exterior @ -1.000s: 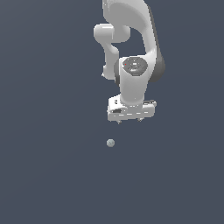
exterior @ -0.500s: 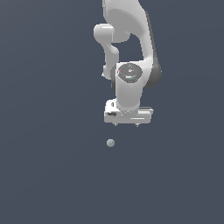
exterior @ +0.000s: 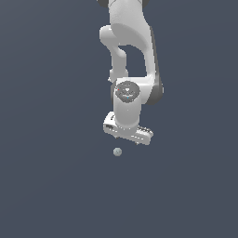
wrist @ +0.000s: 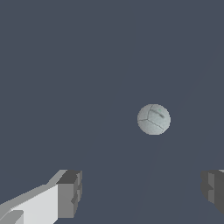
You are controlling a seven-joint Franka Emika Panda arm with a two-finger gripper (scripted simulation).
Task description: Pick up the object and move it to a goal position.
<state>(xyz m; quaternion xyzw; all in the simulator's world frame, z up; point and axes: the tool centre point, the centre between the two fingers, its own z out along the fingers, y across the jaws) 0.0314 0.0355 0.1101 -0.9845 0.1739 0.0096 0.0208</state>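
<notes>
The object is a small pale grey-green ball [exterior: 117, 151] with faint dark cracks, lying on the flat dark grey surface. In the wrist view the ball [wrist: 153, 119] sits ahead of the finger gap, apart from both pads. My white gripper [exterior: 126, 140] hangs just above the ball and slightly toward the exterior view's right. Its two grey fingertips [wrist: 70, 194] stand wide apart, open, with nothing between them.
The white arm [exterior: 132, 69] rises from the gripper to the upper edge of the exterior view. A uniform dark grey surface [exterior: 51, 186] fills the surroundings, and no other objects show.
The gripper has dropped lower and shifted toward the exterior view's left, ending closer to the ball. The ball has not moved.
</notes>
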